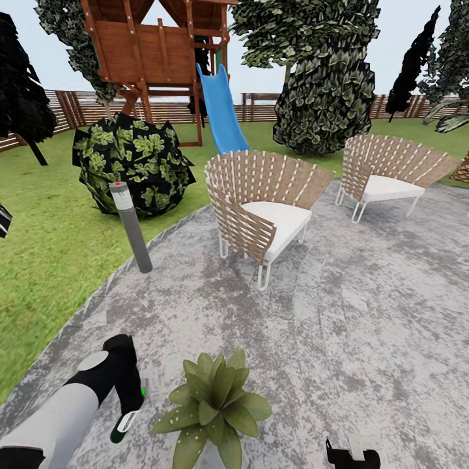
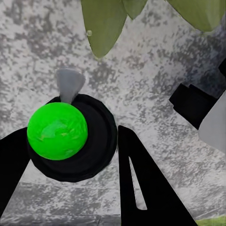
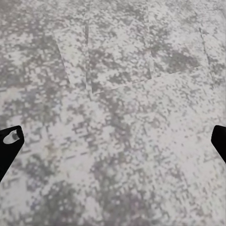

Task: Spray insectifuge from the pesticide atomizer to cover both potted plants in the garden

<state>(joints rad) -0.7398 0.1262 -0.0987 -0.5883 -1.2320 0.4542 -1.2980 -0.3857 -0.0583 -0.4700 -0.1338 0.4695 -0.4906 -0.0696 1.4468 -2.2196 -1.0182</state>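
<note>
**Left arm holding the atomizer beside one potted plant on the patio**

The pesticide atomizer (image 2: 70,136) sits between the left gripper's (image 2: 70,188) two dark fingers (image 2: 141,183), which close against its black body – a firm clamp, judged from the left wrist view, where the bright green top and a pale grey nozzle face the camera. In the head view the left gripper (image 1: 127,407) hangs just beside the potted plant (image 1: 215,404), pointing down toward the paving, with a green tip showing at its lower end. This placement probably serves the spraying step: the nozzle is held close to the leaves so that mist can reach them. Whether any spray has landed cannot be told.

One potted plant shows, a low rosette of pointed, pale-speckled leaves; the task calls for two. Three of its leaf tips (image 2: 106,23) also hang into the left wrist view, confirming how near the sprayer is.

The right gripper (image 1: 352,453) lies on the plant's other side, low over the mottled grey patio (image 1: 365,312) – its fingertips (image 3: 9,141) stand far apart with nothing between them.

Beyond the plant stand two slatted chairs (image 1: 264,202), one grey bollard lamp (image 1: 130,225), one leafy bush (image 1: 133,163), one blue slide (image 1: 221,107) and the brown fence (image 1: 71,107).
</note>
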